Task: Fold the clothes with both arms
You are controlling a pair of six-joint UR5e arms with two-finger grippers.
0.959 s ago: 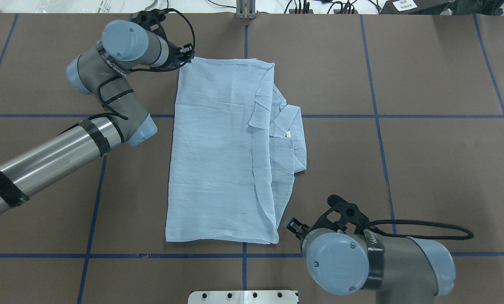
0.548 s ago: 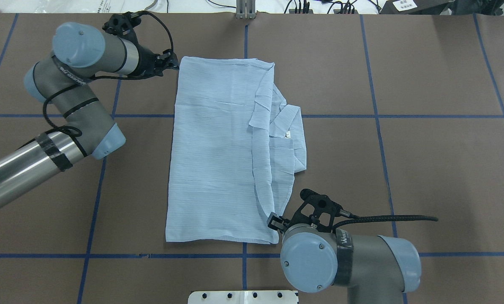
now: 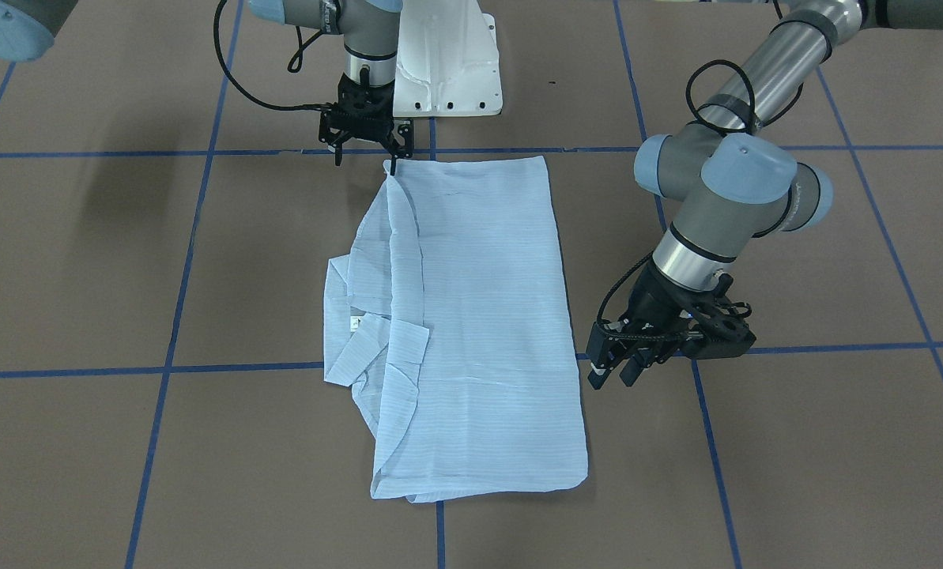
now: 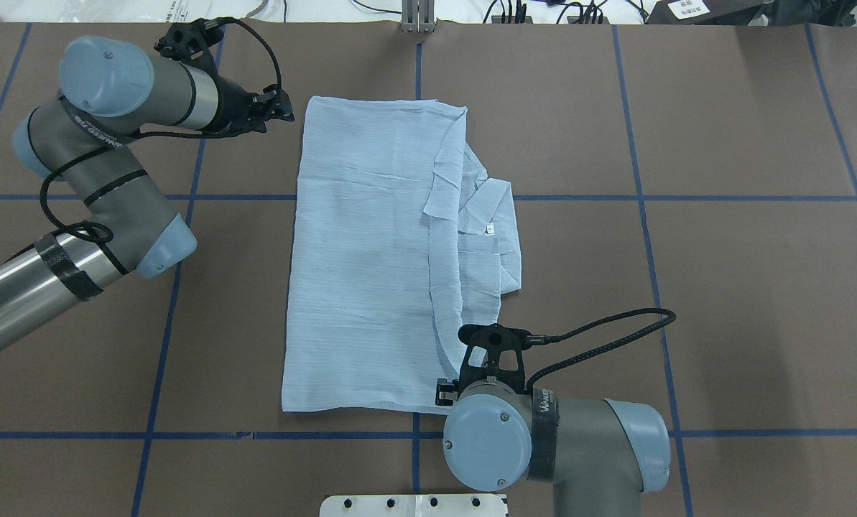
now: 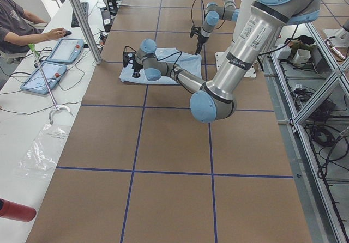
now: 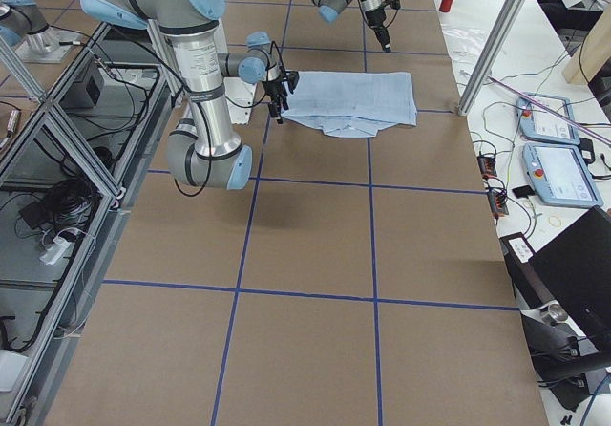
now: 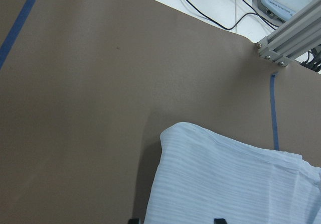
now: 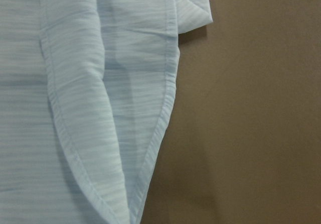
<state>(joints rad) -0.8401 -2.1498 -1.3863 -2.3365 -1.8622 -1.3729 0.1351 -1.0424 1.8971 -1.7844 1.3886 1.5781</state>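
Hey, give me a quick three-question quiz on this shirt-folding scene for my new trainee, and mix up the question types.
1. True or false: the left claw is gripping the shirt.
2. Where does the right claw hang? A: at a corner of the shirt. B: over the collar. C: over the shirt's middle.
3. Fill in: the collar lies on the robot's ____ side of the shirt.

Key:
1. False. It is open and apart from the cloth.
2. A
3. right
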